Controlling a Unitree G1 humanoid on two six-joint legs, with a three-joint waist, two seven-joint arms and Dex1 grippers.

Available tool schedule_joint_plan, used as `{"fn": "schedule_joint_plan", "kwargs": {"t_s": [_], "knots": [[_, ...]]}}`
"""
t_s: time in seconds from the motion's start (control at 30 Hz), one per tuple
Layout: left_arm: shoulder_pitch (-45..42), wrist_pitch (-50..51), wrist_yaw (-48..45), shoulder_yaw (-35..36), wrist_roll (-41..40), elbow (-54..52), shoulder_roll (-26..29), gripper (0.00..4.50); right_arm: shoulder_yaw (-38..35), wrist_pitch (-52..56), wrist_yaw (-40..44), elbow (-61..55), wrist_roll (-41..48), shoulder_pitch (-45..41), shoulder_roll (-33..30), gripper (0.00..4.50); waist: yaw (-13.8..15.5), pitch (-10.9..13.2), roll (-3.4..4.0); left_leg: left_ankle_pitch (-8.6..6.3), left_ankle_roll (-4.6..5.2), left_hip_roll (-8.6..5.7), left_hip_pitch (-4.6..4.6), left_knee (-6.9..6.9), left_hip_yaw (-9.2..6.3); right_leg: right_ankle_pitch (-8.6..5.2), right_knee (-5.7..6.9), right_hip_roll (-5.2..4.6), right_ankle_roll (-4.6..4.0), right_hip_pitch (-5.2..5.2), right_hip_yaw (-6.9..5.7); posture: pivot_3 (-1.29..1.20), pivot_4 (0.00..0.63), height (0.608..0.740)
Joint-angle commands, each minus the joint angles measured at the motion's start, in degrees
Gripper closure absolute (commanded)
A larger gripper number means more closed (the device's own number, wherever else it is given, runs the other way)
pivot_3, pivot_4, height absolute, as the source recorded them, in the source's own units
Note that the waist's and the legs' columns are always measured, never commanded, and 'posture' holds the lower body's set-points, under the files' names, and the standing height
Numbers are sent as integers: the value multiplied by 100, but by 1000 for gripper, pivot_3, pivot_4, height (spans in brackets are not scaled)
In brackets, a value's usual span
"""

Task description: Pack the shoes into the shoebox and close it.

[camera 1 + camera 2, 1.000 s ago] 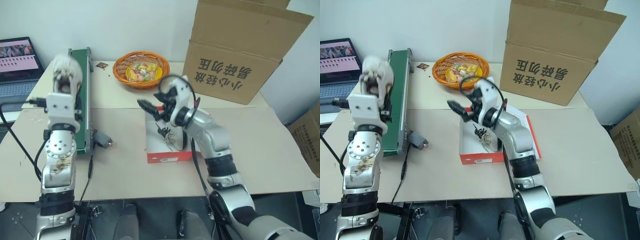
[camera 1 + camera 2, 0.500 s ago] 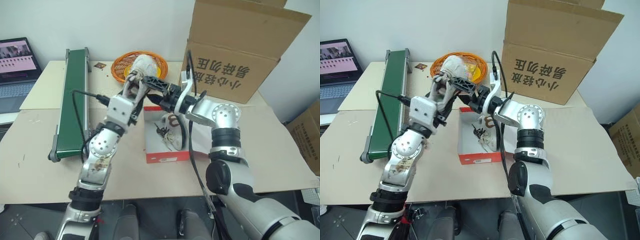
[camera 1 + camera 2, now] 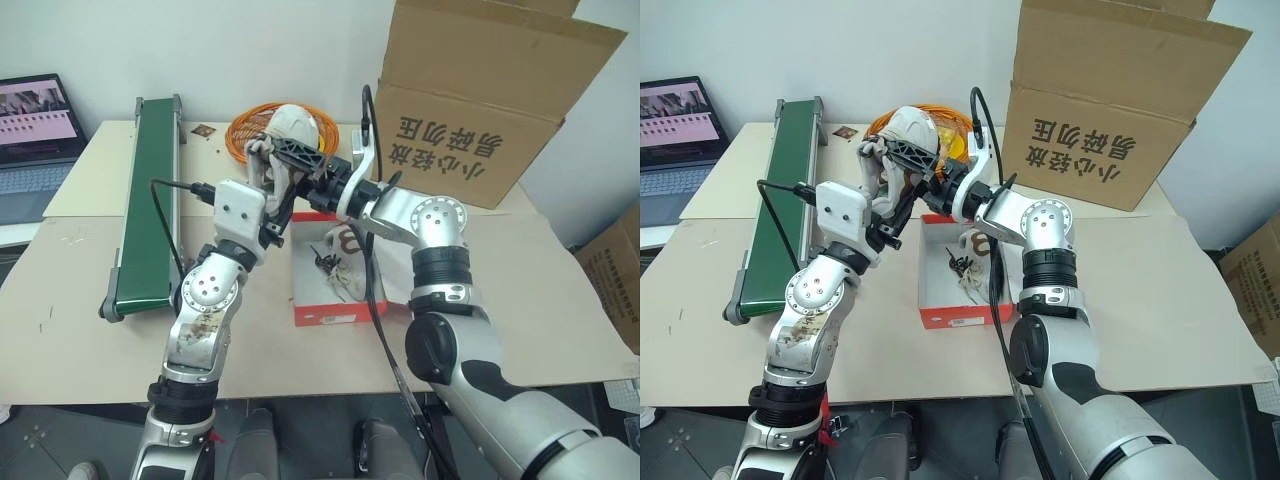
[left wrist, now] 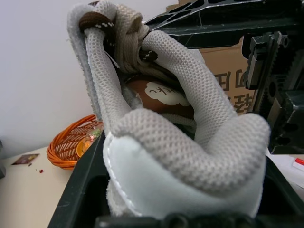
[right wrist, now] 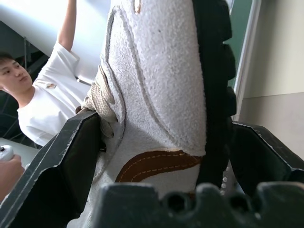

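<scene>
Swung rightward from over the conveyor, the left gripper holds a shoe above the shoebox's far-left corner. Right gripper, jaws spread, straddles that shoe. Second shoe lies in the shoebox.

Robot test lab or office workroom. Tables covered in plain cardboard sheet, green conveyor belt at left of frame, open laptop upper left, large brown carton upper right, bare white wall behind. Person in white T-shirt seated nearby.
</scene>
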Motion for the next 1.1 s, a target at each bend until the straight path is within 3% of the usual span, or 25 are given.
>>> {"fn": "schedule_joint_plan", "kwargs": {"t_s": [0.03,0.23,0.37,0.57,0.7,0.77,0.87,1.1], "knots": [[-153,72,-230,-290,-86,-283,-34,2270,137,16,54,-169,139,-275,168,1046,2,0,0,0,0,0,0,0,0,0,0,0,0,0,0,0,150,728],[-187,126,-211,-260,-102,-272,-44,2270,91,19,-15,-227,173,-289,169,3000,0,0,0,-1,-2,0,0,0,0,0,0,0,0,0,0,0,150,728],[-182,138,-224,-276,-81,-251,-26,2270,44,7,-60,-221,223,-332,172,3661,0,0,0,-1,-1,0,0,0,0,0,0,0,0,0,0,0,150,728],[-172,225,-245,-305,-43,-232,35,2270,-37,20,-143,-225,319,-383,190,3769,0,0,0,-1,-1,0,0,0,0,0,0,0,0,0,0,0,150,728],[-151,201,-245,-294,-32,-217,62,636,-132,-7,-246,-225,386,-379,207,3770,-2,0,0,0,0,0,0,0,0,0,0,0,0,0,0,0,150,728],[-164,208,-269,-322,-11,-218,85,52,-185,-95,-321,-226,401,-384,211,3770,-1,0,0,0,0,0,0,0,0,0,0,0,0,0,0,0,150,728],[-166,185,-302,-324,-25,-220,83,52,-329,-416,-517,-175,342,-427,206,3770,-1,0,0,-1,-1,0,0,0,-1,0,0,0,0,0,0,0,150,728],[-107,125,-284,-273,49,-152,130,52,-484,-3308,-1332,456,-880,-775,-385,3770,84,3,1,-5,-7,-3,-4,1,-2,-6,-5,0,11,3,-2,0,150,728]]}}
